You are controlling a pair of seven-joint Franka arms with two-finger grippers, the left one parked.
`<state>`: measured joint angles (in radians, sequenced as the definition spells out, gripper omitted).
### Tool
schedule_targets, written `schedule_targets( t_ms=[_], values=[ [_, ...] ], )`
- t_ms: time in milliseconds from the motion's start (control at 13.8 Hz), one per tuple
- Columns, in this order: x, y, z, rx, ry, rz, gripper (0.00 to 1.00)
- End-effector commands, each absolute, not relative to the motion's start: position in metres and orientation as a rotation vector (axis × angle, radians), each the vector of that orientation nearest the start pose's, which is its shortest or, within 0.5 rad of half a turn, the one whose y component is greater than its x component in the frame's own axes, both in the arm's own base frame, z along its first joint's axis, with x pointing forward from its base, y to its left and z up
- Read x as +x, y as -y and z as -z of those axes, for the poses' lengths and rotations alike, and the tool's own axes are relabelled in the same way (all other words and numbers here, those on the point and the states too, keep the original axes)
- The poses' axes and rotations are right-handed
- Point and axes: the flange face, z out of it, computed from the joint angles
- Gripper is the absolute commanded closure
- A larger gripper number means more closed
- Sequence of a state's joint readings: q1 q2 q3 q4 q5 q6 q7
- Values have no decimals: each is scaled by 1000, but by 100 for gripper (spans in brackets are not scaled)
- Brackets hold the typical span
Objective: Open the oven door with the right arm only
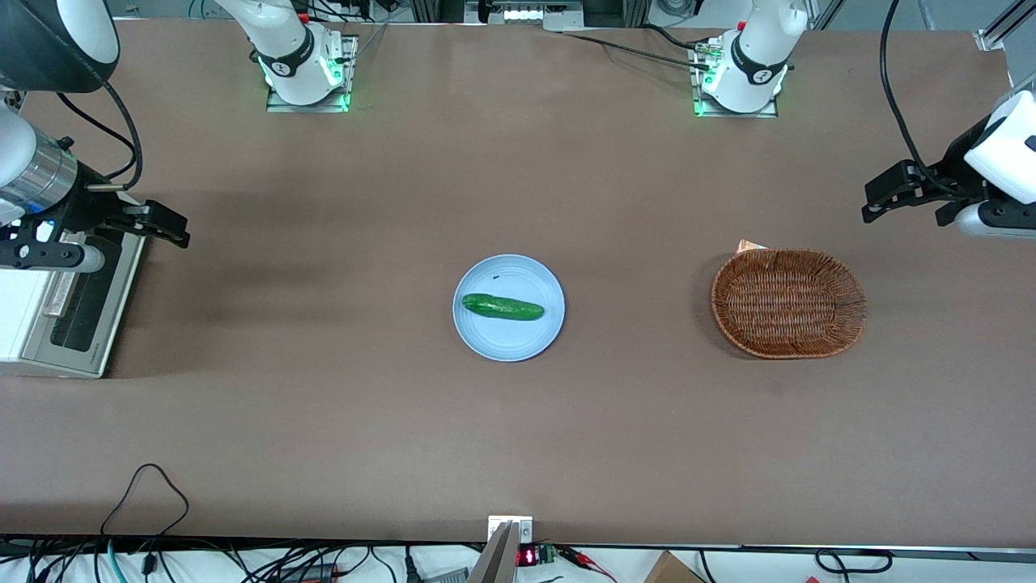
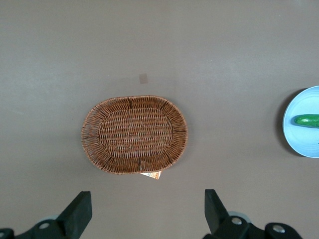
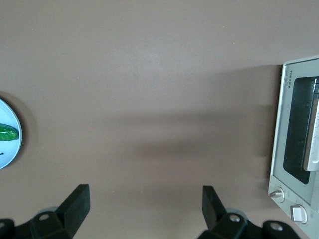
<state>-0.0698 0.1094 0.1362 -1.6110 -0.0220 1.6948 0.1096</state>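
Black fingers (image 3: 75, 205) sit closest to your wrist camera, spread wide, with only bare brown table (image 3: 149, 89) between them. Your gripper (image 1: 171, 223) hovers above the table, pinching nothing, on the right arm (image 1: 36, 174) with its silver wrist section.

Reading the front camera as a clock centred on the plate (image 1: 508, 344), the gripper is at about ten o'clock, just beside the oven door (image 1: 81, 312) and apart from it. The oven (image 1: 16, 312) sits at nine o'clock, at the working arm's end of the table. Its door looks shut, with the frame flush and the dark glass facing the middle of the table.

Watch what you can't see. The oven is cut off by the frame edge in both views, and the arm covers its corner farthest from the front camera. In the wrist view the bar handle (image 3: 313, 134) is clipped at the edge, and two knobs (image 3: 276, 194) show beside the glass. The glass is too dark to see anything inside.

At the centre of the table, the blue plate holds a cucumber (image 1: 502, 307). At three o'clock is a wicker basket (image 1: 728, 301), with a scrap of card (image 1: 749, 245) poking out from under it that is too small to read. The table is plain matte brown. At six o'clock, cables (image 1: 146, 486) trail over its edge beside a small red display (image 1: 526, 556).
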Motion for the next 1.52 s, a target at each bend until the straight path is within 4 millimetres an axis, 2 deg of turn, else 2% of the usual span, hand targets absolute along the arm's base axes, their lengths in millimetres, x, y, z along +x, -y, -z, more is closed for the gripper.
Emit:
schedule_targets(
  t_ms=[0, 1304, 1377, 1449],
  values=[
    [586, -38, -557, -3168, -54, -41, 0],
    [587, -40, -553, -3174, -31, -55, 1],
    [587, -40, -553, -3174, -33, -55, 9],
    [587, -40, -553, -3174, -23, -55, 24]
  ],
)
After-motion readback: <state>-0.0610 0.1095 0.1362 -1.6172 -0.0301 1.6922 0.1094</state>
